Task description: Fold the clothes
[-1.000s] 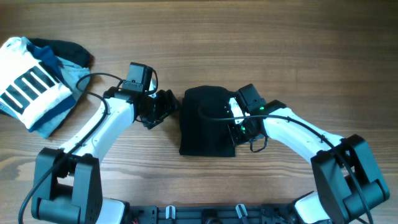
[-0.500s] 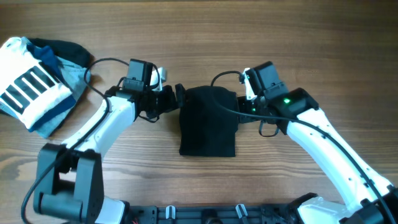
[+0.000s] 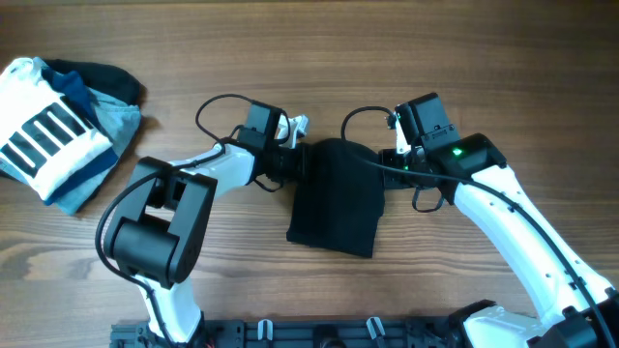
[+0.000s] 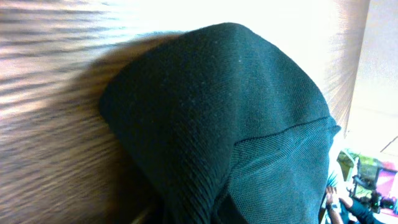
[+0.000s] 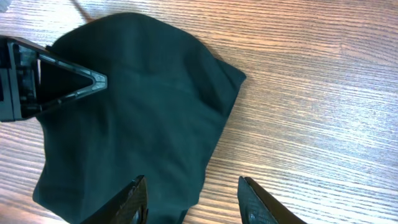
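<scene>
The black shirt [image 3: 337,198] lies folded into a small, slightly skewed rectangle at the middle of the table. My left gripper [image 3: 296,159] is at its upper left edge, shut on the fabric. In the left wrist view the dark cloth [image 4: 236,112] fills about half the frame and hides the jaws. My right gripper [image 3: 390,159] hovers open over the shirt's upper right edge. In the right wrist view this gripper [image 5: 194,202] has one finger over the shirt [image 5: 130,118] and the other over bare wood. The left gripper's fingers [image 5: 62,81] show at the far side of the cloth.
A pile of other clothes sits at the far left: a white garment with black stripes [image 3: 44,135] on light-blue [image 3: 111,126] and navy [image 3: 106,77] pieces. The wooden table [image 3: 484,58] stretches to the back and right. Cables loop above both wrists.
My left gripper slid right onto the shirt's left edge and shut there. The shirt shifted a little right and turned askew. My right gripper left the shirt's top and hovers at its right edge.
</scene>
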Robot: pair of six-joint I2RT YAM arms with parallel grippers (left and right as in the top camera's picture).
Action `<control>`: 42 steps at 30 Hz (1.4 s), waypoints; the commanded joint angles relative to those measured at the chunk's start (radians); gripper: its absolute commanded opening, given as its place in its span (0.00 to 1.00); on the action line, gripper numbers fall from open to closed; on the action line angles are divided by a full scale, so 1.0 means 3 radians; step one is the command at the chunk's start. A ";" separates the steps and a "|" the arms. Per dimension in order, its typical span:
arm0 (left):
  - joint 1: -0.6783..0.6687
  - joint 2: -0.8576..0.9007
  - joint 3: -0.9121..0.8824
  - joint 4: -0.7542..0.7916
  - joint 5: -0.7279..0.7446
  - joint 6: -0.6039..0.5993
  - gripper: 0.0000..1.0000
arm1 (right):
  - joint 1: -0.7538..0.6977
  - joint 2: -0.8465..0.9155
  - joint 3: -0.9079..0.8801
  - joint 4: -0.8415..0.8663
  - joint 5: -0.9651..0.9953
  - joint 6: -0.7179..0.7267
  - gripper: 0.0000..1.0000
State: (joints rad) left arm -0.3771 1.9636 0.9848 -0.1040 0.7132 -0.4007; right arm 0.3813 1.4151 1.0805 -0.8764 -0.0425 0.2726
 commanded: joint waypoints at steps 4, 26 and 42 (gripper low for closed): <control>0.0415 -0.0601 -0.0046 -0.0006 -0.0107 0.0017 0.04 | -0.0010 -0.0052 0.0046 -0.0008 0.0182 0.0062 0.45; 0.3229 -0.2134 0.0412 -0.0125 -0.1457 0.0177 0.04 | -0.0010 -0.0196 0.0045 0.0006 0.0328 0.0078 0.44; 0.4293 -0.0918 0.1204 0.0291 -0.0407 -0.0277 1.00 | -0.0010 -0.0195 0.0045 0.0000 0.0315 0.0086 0.47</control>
State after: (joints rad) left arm 0.8814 1.7058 1.1656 0.0456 0.4343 -0.4065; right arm 0.3813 1.3724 1.0805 -0.8757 0.0349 0.2882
